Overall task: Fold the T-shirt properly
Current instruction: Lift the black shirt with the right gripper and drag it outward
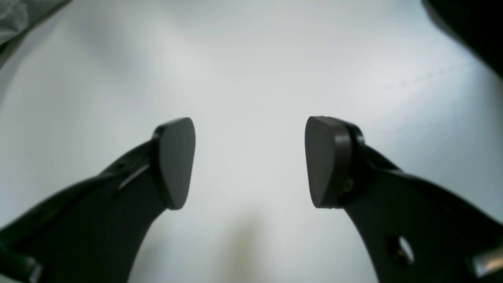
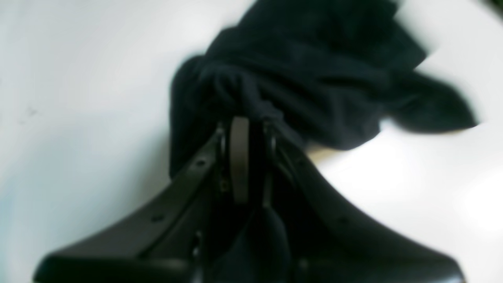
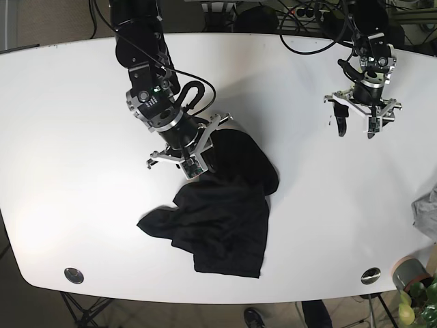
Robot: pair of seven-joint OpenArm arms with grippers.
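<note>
A black T-shirt (image 3: 222, 212) lies crumpled on the white table (image 3: 68, 137), near its middle. My right gripper (image 3: 198, 166) is shut on a bunched fold of the T-shirt (image 2: 314, 78) at its upper left edge; the right wrist view shows the fabric pinched between the fingers (image 2: 239, 157) and is blurred. My left gripper (image 3: 356, 128) hangs open over bare table at the far right, well away from the shirt. In the left wrist view its pads (image 1: 177, 161) stand wide apart with nothing between them, and a dark edge of the T-shirt (image 1: 471, 31) shows in the top right corner.
Cables (image 3: 300, 27) run along the table's back edge. Two round metal inserts (image 3: 74, 275) sit near the front edge. A grey cloth (image 3: 427, 212) and a plant pot (image 3: 408, 273) lie at the right edge of the base view.
</note>
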